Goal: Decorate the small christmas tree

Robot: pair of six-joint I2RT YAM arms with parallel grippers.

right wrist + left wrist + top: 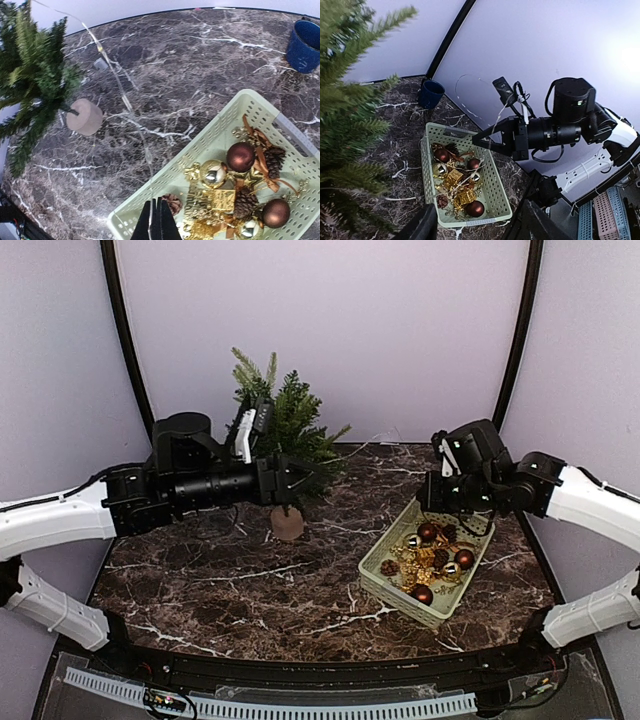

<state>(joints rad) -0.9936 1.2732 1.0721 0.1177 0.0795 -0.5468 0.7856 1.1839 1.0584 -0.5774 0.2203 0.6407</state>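
The small christmas tree stands in its beige pot at the back middle of the marble table; its branches fill the left of the left wrist view. My left gripper is among the lower right branches, open, nothing between its fingers. My right gripper hovers over the basket's corner, shut on a thin clear light string. The string runs from the fingertips across the table to the tree.
A pale green basket at right holds brown balls, gold gift boxes and pine cones. A blue cup stands behind the basket near the back wall. Black frame poles rise at both back corners.
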